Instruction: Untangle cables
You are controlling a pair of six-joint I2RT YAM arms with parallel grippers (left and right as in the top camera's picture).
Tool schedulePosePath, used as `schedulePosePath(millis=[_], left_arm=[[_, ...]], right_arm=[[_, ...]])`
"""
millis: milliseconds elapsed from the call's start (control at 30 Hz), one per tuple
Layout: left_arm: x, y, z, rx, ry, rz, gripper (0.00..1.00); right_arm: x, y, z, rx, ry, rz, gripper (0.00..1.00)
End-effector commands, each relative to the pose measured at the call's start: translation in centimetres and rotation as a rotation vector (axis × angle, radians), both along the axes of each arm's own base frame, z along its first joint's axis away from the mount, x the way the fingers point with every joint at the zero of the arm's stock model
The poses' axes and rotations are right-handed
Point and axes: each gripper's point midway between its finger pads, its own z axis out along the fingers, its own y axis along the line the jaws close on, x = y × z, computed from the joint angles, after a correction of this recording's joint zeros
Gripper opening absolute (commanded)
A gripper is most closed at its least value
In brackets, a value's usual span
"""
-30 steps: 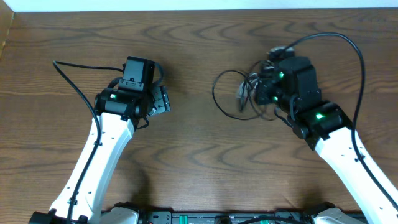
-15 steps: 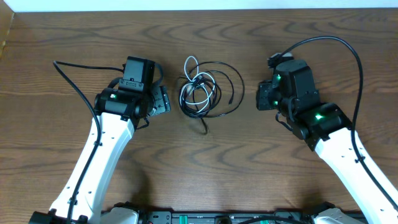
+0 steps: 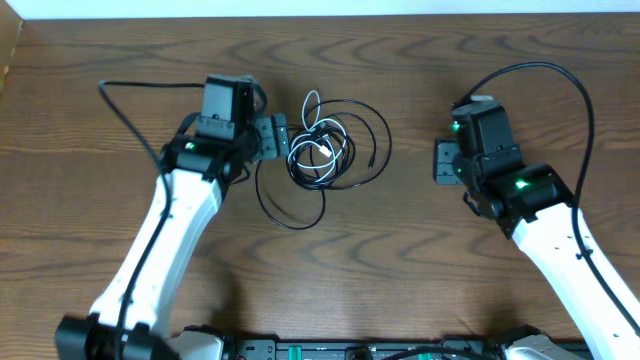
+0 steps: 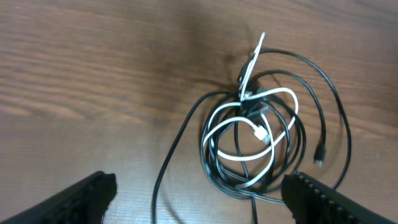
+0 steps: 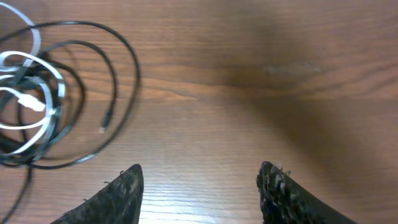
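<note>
- The cables [image 3: 330, 145], black loops tangled round one white cord, lie bunched on the surface [image 3: 400, 260].
- The left gripper [image 3: 272, 140] sits just beside them at 9 o'clock, jaws spread.
- The right gripper [image 3: 443, 162] is well apart at 3 o'clock, jaws spread and empty.

Robot lab bench; left arm [image 3: 175, 215], right arm [image 3: 560, 240] at wood-grain table [image 3: 400, 260]

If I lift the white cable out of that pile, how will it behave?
Probably floppy: the white cable lies in loose curls, so it should droop from whatever point is gripped. It is likely light, being so thin. It threads through the black cables, so lifting it would probably drag them along rather than come free.
</note>
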Motion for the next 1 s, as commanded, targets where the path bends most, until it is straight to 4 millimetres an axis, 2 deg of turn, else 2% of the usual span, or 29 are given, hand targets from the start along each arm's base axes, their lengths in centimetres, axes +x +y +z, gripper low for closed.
schedulePosePath(millis=[0, 133, 233, 333, 467, 633, 667, 800, 867, 900, 967], left_arm=[[1.1, -1.0, -2.8, -0.011, 0.053, -0.057, 0.79], [2.1, -2.9, -5.9, -0.080, 0.108, -0.109, 0.68], [3.0, -3.1, -9.1, -0.066, 0.150, -0.117, 0.70], [3.3, -3.1, -11.5, -0.045, 0.181, -0.135, 0.71], [3.6, -2.7, -14.0, -0.012, 0.211, -0.134, 0.71], [3.2, -2.7, -16.0, -0.008, 0.256, -0.134, 0.69], [2.9, -2.9, -16.8, -0.010, 0.278, -0.140, 0.63], [2.3, -4.4, -17.6, -0.038, 0.303, -0.179, 0.41], [2.0, -5.2, -17.5, -0.055, 0.305, -0.201, 0.23], [2.0, -5.4, -17.4, -0.054, 0.303, -0.206, 0.08], [1.9, -5.8, -16.9, -0.072, 0.300, -0.218, 0.07]], right_arm=[[0.0, -1.6, 0.6, -0.036, -0.011, -0.039, 0.58], [-0.3, -1.8, 0.3, -0.041, 0.006, -0.033, 0.59], [-0.5, -1.8, 0.2, -0.042, 0.013, -0.033, 0.61], [-0.7, -1.9, 0.0, -0.046, 0.025, -0.033, 0.62], [-0.8, -1.9, -0.1, -0.049, 0.032, -0.033, 0.62], [-0.9, -2.0, -0.1, -0.050, 0.034, -0.033, 0.63], [-0.9, -2.0, -0.1, -0.050, 0.034, -0.033, 0.63], [-0.9, -2.0, -0.1, -0.050, 0.035, -0.033, 0.63], [-0.9, -2.0, -0.1, -0.050, 0.034, -0.033, 0.63], [-0.9, -2.0, -0.1, -0.050, 0.034, -0.033, 0.63], [-0.9, -2.0, -0.1, -0.050, 0.034, -0.033, 0.63]])
